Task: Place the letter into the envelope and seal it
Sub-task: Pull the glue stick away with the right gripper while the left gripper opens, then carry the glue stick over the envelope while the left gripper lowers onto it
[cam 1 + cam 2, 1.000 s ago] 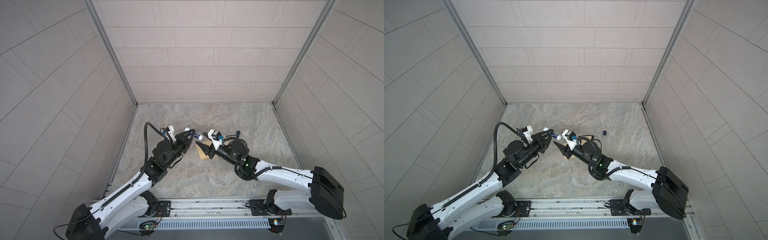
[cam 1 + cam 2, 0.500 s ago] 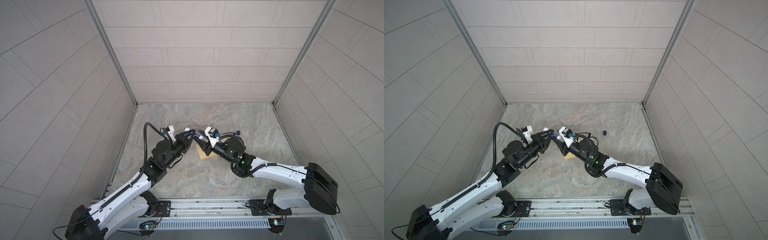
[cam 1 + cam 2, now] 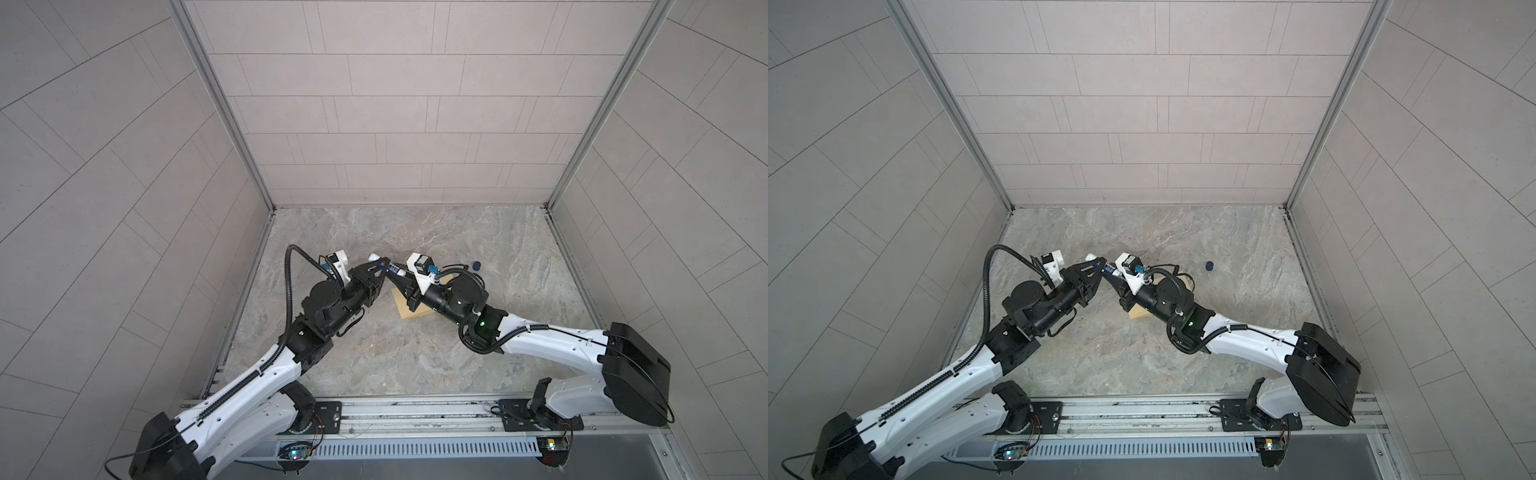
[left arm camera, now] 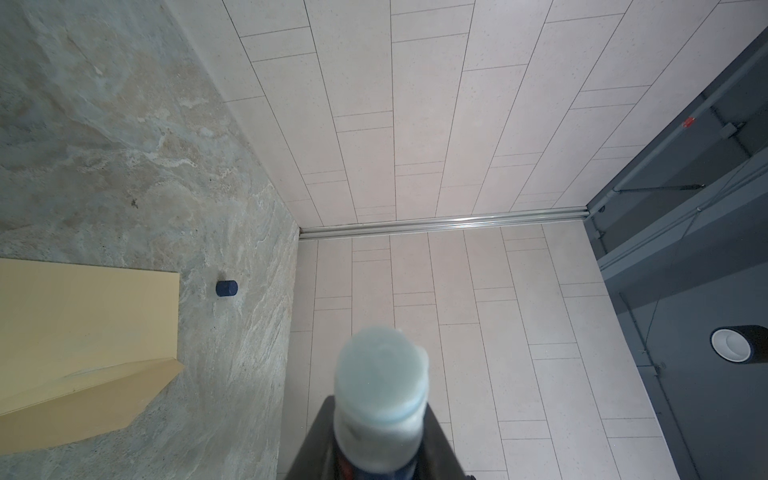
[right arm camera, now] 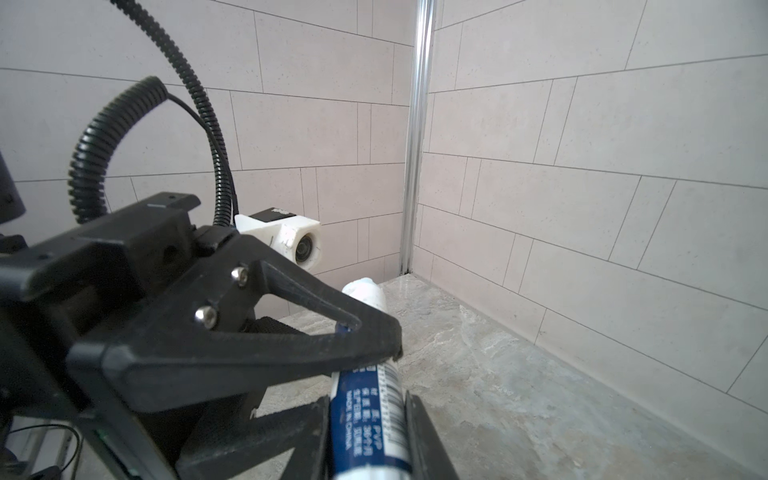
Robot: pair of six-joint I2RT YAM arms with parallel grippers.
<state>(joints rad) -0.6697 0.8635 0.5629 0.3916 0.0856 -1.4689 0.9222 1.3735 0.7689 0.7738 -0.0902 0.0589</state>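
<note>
In both top views, centre left, the right gripper (image 3: 397, 277) has edged left over the last second. It now meets the left gripper (image 3: 384, 268) tip to tip, and its jaws have narrowed. A glue stick (image 3: 392, 271) bridges the two. I read this as a handover or regrasp of the glue, so the sealing stage is under way. The envelope lies flat, partly under the right arm. No letter shows anywhere, so it is probably already inside. The dark blue cap (image 3: 1209, 265) sits apart on the table (image 3: 1246, 332), behind the right arm.

In the left wrist view, the left gripper (image 4: 378, 444) pinches the uncapped stick (image 4: 382, 374) at bottom centre, pale tip towards the lens. The envelope (image 4: 83, 316) fills the lower left, with a folded strip along one long edge that is likely the flap. The cap (image 4: 226, 288) lies just beyond its corner.

In the right wrist view, at bottom centre, the right gripper's (image 5: 370, 419) jaws press both sides of the stick's labelled barrel (image 5: 370, 399). The left gripper (image 5: 390, 345) clamps it further up.

The table is marbled grey-beige stone. The walls are pale tiles with aluminium corner rails, and a dark grey room lies beyond.
</note>
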